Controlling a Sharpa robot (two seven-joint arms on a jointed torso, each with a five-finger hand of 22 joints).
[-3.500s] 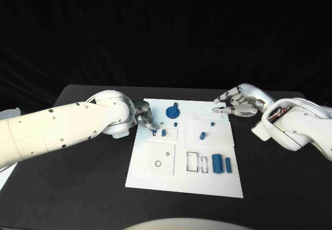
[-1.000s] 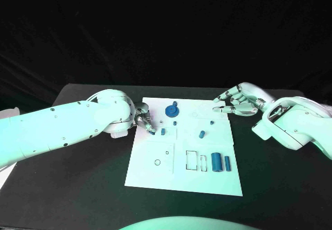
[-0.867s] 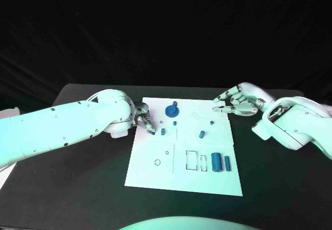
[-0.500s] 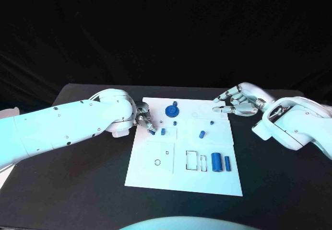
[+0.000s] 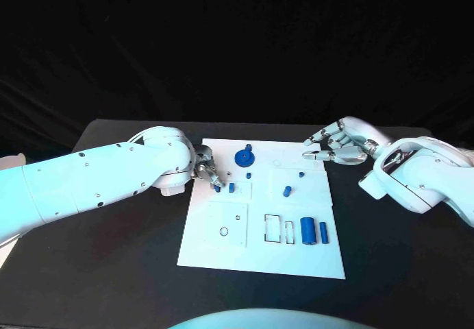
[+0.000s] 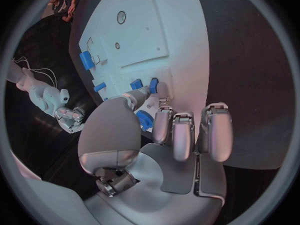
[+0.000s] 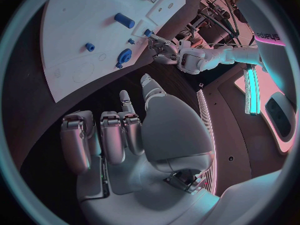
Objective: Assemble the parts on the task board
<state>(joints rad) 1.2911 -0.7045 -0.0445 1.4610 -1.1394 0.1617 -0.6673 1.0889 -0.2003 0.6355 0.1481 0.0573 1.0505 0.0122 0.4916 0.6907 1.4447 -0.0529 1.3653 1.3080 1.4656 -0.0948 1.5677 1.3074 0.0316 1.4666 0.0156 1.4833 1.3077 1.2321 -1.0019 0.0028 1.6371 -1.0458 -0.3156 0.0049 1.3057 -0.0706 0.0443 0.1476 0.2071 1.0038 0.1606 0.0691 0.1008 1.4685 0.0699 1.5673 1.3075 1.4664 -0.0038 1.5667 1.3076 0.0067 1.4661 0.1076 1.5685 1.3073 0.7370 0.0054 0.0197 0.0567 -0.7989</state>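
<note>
Head view: white task board (image 5: 259,253) long way toward robot. Left hand (image 5: 207,171) at board's left edge, fingers pinch small blue part (image 5: 216,186). Right hand (image 5: 334,148) at far right corner, fingers apart, holds nothing.
Left wrist view: fingertips (image 6: 152,90) touch blue part (image 6: 154,85); blue gear (image 6: 145,120) under fingers.
Right wrist view: blue cylinder (image 7: 124,20) stands upright on board.

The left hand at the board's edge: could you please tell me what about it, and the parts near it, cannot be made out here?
- Head view: the left hand shows past its own arm; its hold is unclear.
- Left wrist view: the fingertips cover the small blue part; contact or a grip cannot be told.
- Head view: the blue parts beside the hand are too small to identify.
- Right wrist view: the task board is cut off by the circle's rim.
</note>
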